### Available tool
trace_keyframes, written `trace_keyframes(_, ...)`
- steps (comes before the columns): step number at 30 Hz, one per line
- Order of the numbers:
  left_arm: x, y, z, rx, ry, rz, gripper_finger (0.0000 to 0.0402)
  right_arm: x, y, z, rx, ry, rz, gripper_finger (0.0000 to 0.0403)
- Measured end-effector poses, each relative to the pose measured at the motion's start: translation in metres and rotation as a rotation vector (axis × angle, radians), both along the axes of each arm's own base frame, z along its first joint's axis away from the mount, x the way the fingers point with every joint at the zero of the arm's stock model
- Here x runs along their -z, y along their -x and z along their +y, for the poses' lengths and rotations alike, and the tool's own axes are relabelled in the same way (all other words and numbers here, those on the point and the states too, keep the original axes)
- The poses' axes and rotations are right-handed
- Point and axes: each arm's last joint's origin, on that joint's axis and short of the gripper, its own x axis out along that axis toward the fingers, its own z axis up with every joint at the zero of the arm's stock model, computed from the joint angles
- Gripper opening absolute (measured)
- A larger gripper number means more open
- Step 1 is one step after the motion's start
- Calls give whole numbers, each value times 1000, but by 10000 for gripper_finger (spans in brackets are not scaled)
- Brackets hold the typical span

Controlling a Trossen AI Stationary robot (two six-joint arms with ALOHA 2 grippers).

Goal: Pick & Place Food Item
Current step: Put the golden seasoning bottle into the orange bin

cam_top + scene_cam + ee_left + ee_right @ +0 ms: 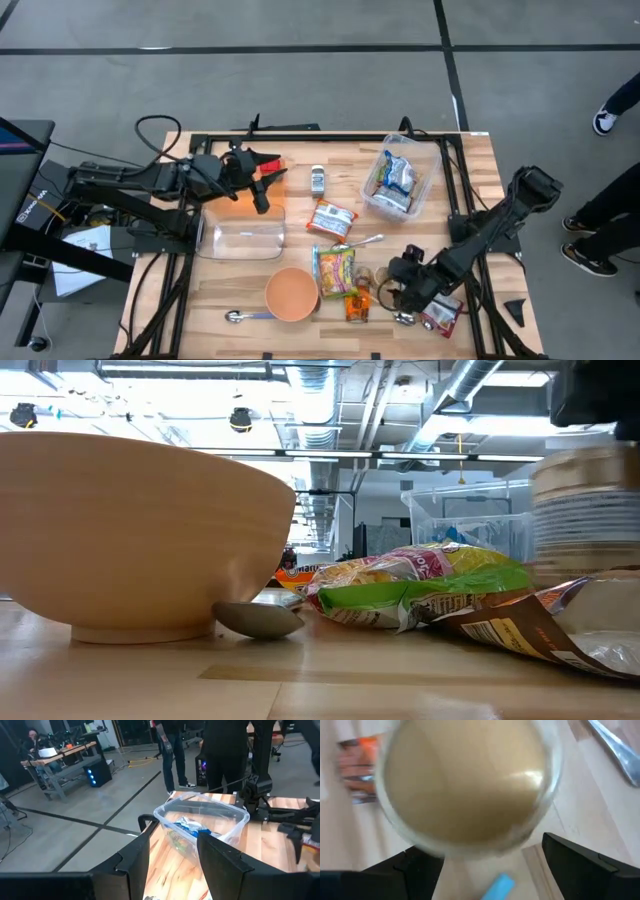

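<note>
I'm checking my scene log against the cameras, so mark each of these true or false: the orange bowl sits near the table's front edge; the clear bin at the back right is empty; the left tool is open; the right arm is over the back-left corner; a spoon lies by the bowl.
1. The round orange bowl sits near the wooden table's front edge. True.
2. The clear plastic bin at the back right is empty. False: it holds food packets.
3. The left tool is open. True: its fingers stand apart in the left wrist view.
4. The right tool is over the back-left corner. False: it is at the front right, over a round tan container.
5. A metal spoon lies by the bowl. True.
</note>
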Motion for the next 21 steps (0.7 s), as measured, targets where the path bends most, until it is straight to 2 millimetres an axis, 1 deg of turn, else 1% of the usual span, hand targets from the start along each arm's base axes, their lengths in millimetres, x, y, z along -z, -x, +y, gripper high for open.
trace_keyframes(3,-4,4,0,0,3,-30,158,19,7,-6,46,-18,-46,323)
trace_keyframes(6,-9,10,1,-1,7,-67,158,29,9,-10,71,-25,-110,323)
trace_keyframes(12,-16,17,3,-14,10,-111,158,35,8,-17,106,44,-220,323)
trace_keyframes(16,-17,17,3,-15,12,-125,158,43,9,-25,142,34,-272,323)
trace_keyframes(21,-17,17,3,-16,14,-124,158,45,5,-32,179,37,-336,323)
